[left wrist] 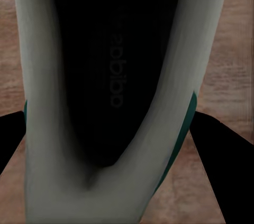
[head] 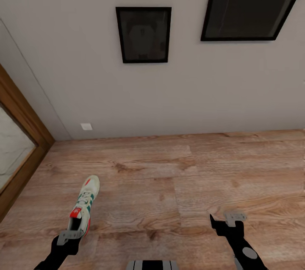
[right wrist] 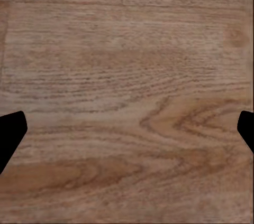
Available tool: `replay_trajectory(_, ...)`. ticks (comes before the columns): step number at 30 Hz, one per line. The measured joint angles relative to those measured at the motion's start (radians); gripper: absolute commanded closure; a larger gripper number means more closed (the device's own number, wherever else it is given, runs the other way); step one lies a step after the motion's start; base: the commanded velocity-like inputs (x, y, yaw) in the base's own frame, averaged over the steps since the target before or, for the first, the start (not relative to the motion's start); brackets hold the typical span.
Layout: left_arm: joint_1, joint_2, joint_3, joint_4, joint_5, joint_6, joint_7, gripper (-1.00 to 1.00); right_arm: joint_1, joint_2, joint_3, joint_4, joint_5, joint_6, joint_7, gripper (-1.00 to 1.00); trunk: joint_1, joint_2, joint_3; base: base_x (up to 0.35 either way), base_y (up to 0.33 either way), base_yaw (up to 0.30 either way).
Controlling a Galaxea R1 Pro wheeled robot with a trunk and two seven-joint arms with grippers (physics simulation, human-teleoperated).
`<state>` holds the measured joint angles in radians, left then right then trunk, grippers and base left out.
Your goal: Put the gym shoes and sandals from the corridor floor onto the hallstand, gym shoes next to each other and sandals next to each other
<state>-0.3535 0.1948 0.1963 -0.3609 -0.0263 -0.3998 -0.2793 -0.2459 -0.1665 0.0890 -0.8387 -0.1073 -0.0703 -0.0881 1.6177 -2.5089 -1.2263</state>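
Note:
One gym shoe (head: 86, 202), cream with green stripes and a red-orange tongue label, is at the lower left over the corridor floor (head: 169, 185), toe pointing away from me. My left gripper (head: 71, 234) is at its heel. In the left wrist view the shoe's dark opening (left wrist: 106, 76) lies between the two black fingers (left wrist: 222, 155), which press on its sides. Over bare planks at the lower right, my right gripper (head: 223, 219) stands open; the right wrist view has its fingertips (right wrist: 10, 134) far apart over the wood. The sandals and the hallstand are out of view.
A pale wall rises behind the floor, with two dark framed pictures (head: 144, 34) (head: 254, 3) and a white socket (head: 86, 126) low down. A wooden door frame (head: 21, 134) runs along the left edge. Part of my base (head: 152, 265) shows at the bottom.

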Motion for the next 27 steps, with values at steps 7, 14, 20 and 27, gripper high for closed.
replay_trajectory(7,0.043,-0.001,0.001,-0.006,0.049,-0.01,-0.001,1.0,0.008,-0.01,-0.001,0.155,-0.002,-0.14,-0.002,-1.0,-0.003,0.002,0.038,0.0,0.0,-0.115)
replay_trajectory(14,0.065,-0.003,0.002,-0.002,0.066,-0.025,0.0,1.0,0.009,-0.007,-0.001,0.296,-0.004,-0.256,-0.004,-1.0,-0.006,0.003,0.076,0.0,0.0,-0.115)
replay_trajectory(20,0.082,-0.01,0.002,0.001,0.07,-0.052,0.001,1.0,0.009,0.001,-0.001,0.363,-0.006,-0.34,-0.005,-1.0,-0.009,0.005,0.108,0.0,0.0,-0.115)
replay_trajectory(27,0.089,-0.013,0.003,0.012,0.079,-0.071,0.0,1.0,0.009,0.003,-0.001,0.374,-0.008,-0.358,-0.005,-1.0,-0.012,0.006,0.146,0.0,0.0,-0.115)
